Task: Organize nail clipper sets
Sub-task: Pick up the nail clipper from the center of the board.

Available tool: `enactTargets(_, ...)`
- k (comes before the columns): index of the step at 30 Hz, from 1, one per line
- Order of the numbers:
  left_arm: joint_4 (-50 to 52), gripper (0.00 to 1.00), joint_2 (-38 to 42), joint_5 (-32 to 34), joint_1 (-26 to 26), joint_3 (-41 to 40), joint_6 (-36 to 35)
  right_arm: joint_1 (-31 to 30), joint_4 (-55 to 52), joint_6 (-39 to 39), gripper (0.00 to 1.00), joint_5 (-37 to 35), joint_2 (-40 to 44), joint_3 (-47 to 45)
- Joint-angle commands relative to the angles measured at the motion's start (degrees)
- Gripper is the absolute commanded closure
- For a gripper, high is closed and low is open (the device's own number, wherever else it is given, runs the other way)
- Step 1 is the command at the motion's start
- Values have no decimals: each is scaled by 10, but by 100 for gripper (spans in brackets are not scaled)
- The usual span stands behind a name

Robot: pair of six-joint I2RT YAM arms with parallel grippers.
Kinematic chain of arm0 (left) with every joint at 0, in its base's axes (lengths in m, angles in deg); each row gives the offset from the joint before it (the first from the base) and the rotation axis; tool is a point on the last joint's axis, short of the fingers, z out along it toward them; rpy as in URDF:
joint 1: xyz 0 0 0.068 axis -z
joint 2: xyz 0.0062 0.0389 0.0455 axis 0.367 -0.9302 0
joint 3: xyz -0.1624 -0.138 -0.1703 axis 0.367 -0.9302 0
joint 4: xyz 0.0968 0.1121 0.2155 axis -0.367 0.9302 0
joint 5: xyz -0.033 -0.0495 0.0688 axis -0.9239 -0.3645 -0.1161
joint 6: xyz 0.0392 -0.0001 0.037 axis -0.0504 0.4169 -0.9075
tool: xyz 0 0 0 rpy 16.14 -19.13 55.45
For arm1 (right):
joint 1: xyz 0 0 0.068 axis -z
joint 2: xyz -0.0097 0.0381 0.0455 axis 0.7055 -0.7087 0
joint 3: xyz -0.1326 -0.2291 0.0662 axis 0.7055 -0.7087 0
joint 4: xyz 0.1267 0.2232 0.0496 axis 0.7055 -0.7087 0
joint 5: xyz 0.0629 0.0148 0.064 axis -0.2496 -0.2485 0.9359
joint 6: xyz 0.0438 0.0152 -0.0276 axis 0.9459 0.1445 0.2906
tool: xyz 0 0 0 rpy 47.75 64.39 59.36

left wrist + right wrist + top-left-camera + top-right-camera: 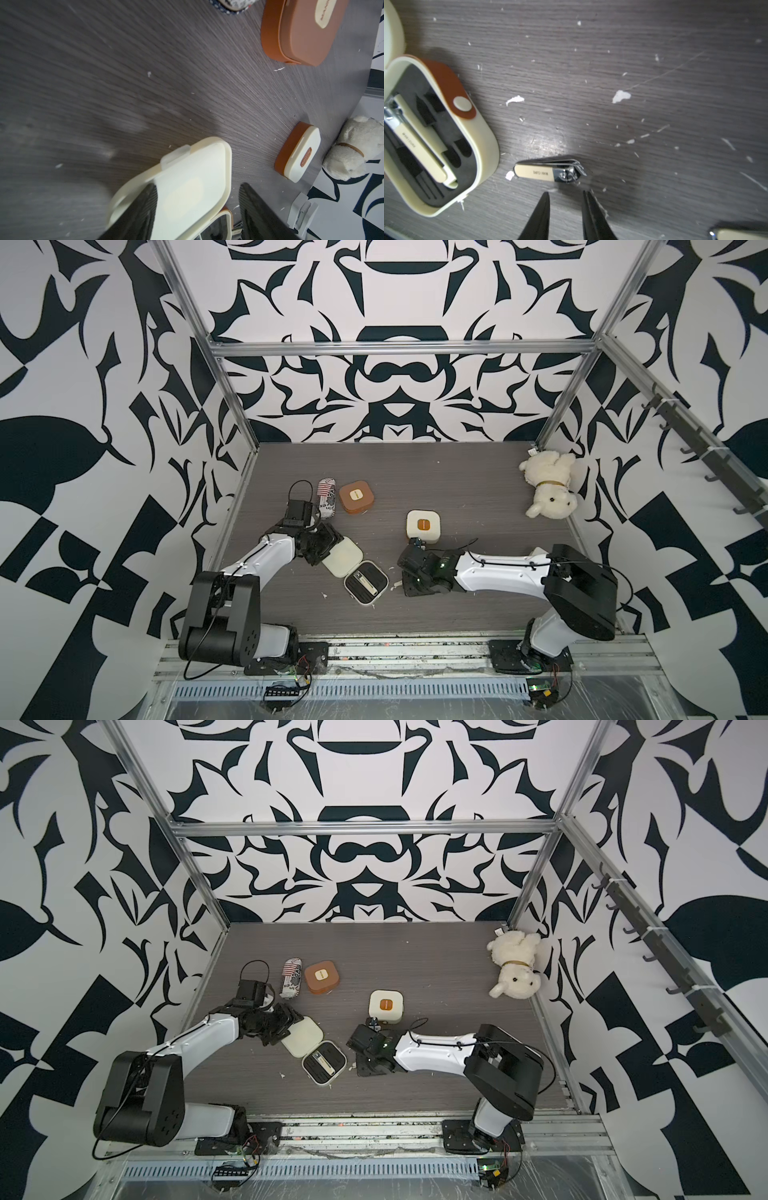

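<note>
As counted, three cases: one open (365, 583), two shut (423, 526) (356, 497). Two loose clippers (548, 173) (737, 234) near parted, empty right claw (565, 192); left claw (198, 185) parted astride lid (193, 158).

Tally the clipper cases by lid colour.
Cream: 2 (open cream case, closed cream case)
Brown: 1 (brown case, closed)
Total: 3

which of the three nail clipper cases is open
The cream rounded-square case nearest the front: its lid lies flipped back, black insert showing. The brown rounded-square case and other cream case are shut.
</note>
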Motion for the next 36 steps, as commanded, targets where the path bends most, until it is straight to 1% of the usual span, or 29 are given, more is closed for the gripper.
enactTargets(1,6,33,-3,3,1,3,-10,-3,10,6,68,0,-1,25)
enactTargets(4,6,33,0,1,1,1,-10,-1,9,2,66,0,-9,33)
enactTargets(14,1,33,4,-2,1,-9,-10,13,-12,-21,64,1,-57,81)
enactTargets(21,-6,33,4,-5,1,-18,-10,15,-84,-55,64,-34,-111,160)
enactTargets(28,-13,33,0,-7,1,-23,-10,15,-122,-80,64,-45,-165,223)
enactTargets(30,-14,33,-1,-9,1,-24,-10,15,-140,-86,66,-52,-180,242)
enactTargets(33,-20,33,-4,-8,1,-28,-10,15,-172,-94,72,-69,-200,268)
enactTargets(36,-25,33,-8,-10,1,-31,-9,14,-188,-100,74,-74,-212,282)
